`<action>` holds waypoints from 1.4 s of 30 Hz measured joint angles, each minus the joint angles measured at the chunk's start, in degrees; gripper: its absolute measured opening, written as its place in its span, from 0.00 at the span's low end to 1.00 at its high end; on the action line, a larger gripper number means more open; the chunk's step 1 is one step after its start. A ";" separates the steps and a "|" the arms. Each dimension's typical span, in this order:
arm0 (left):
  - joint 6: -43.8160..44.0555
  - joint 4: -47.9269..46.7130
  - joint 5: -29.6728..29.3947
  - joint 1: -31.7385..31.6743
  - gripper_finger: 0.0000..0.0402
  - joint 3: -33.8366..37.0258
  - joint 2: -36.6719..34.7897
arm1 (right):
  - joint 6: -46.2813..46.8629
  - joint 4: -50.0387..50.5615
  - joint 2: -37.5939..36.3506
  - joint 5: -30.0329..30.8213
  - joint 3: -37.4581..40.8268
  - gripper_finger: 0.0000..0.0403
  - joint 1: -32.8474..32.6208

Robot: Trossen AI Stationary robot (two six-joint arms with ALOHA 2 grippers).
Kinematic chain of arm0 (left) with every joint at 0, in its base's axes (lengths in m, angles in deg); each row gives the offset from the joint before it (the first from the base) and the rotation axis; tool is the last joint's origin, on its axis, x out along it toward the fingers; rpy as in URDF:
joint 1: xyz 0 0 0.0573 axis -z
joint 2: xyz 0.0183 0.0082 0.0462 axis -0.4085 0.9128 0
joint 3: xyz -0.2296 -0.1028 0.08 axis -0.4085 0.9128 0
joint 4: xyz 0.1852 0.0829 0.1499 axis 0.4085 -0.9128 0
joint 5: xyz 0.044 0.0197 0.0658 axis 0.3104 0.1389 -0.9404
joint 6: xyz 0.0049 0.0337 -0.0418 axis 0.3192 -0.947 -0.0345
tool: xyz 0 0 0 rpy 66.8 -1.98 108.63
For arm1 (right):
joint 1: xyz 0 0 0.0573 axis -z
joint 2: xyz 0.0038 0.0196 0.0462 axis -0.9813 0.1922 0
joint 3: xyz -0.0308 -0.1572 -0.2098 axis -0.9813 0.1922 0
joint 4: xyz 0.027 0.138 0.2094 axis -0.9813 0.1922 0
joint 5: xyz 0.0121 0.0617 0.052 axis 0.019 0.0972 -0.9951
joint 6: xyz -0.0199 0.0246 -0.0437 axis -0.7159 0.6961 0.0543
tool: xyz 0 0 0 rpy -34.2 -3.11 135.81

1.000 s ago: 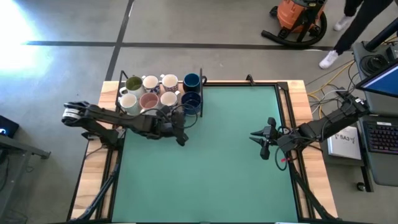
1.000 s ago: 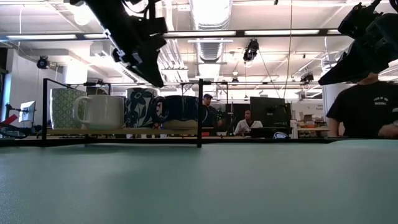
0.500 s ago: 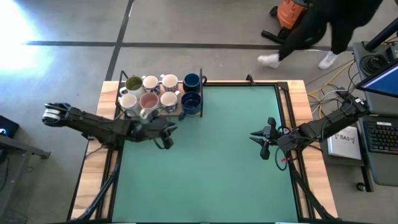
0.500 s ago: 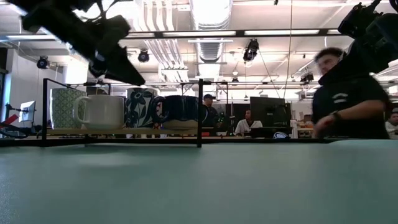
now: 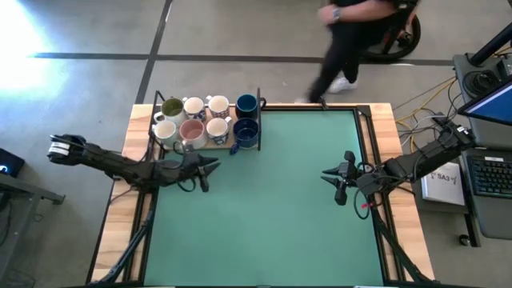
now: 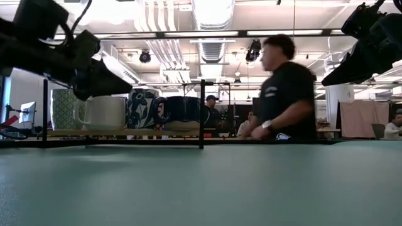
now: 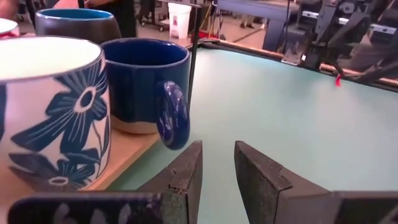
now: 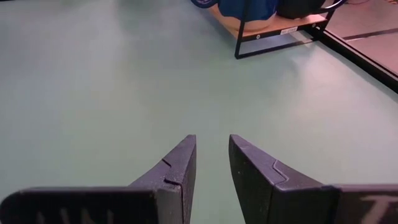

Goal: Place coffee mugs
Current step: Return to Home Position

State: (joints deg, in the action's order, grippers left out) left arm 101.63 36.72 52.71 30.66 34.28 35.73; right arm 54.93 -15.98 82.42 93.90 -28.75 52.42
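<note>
Mug-laden shelf [image 5: 234,149] on green table [image 5: 272,208]

Eight mugs [image 5: 206,121] stood upright in two rows on the shelf [image 5: 157,113]: white ones, one green-lined, one pink-lined, two navy.

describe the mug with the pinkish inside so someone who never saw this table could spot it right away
Look at the black wire shelf at the far left corner of the green table mat, where eight coffee mugs stand in two rows. In the row nearer the mat, the pinkish-inside mug is second from the left. Its white-inside neighbours and the two navy mugs lack that colour.
</note>
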 joint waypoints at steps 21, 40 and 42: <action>-7.28 -6.04 0.72 0.00 0.19 5.48 -17.98 | 0.00 -0.02 0.00 0.00 0.00 0.21 0.01; -8.36 -25.98 0.72 0.00 0.19 5.52 -40.30 | -0.02 -0.02 0.00 -0.01 0.00 0.21 0.01; -8.34 -28.01 0.72 0.00 0.19 5.52 -42.28 | 0.00 -0.03 0.00 -0.01 0.00 0.21 0.00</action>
State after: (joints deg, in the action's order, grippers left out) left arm 93.28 8.71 53.43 30.66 39.80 -6.55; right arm 54.93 -16.01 82.42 93.90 -28.75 52.41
